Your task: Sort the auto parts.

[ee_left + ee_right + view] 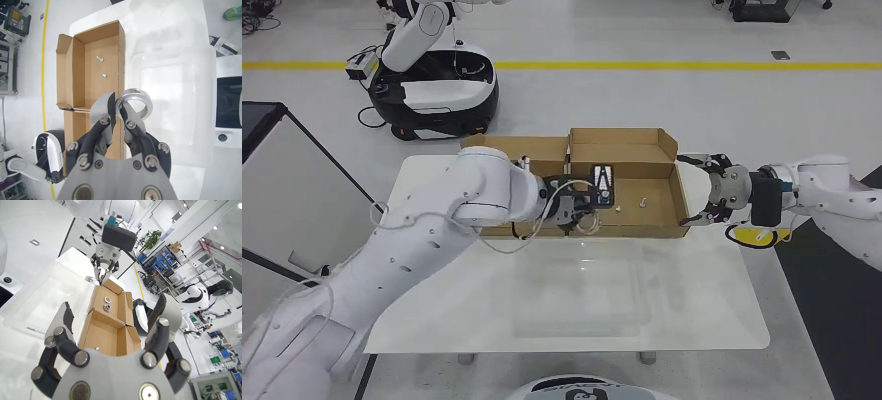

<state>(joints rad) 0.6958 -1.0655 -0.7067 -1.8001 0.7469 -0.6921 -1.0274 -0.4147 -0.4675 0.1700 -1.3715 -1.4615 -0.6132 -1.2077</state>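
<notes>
My left gripper (118,103) is shut on a silver metal ring (140,99), one finger inside it and one outside. It hangs over the front wall where the two cardboard boxes meet (585,215). The right box (642,150) holds two small bolts (100,59) (105,75). The left box (121,306) holds a flat ring (107,298) and a flanged part (107,308). My right gripper (697,190) stands open and empty at the right box's outer end (113,313).
A clear plastic tray (622,290) lies on the white table in front of the boxes. Another robot's base (432,95) stands on the floor behind the table. A yellow floor line runs past the far side.
</notes>
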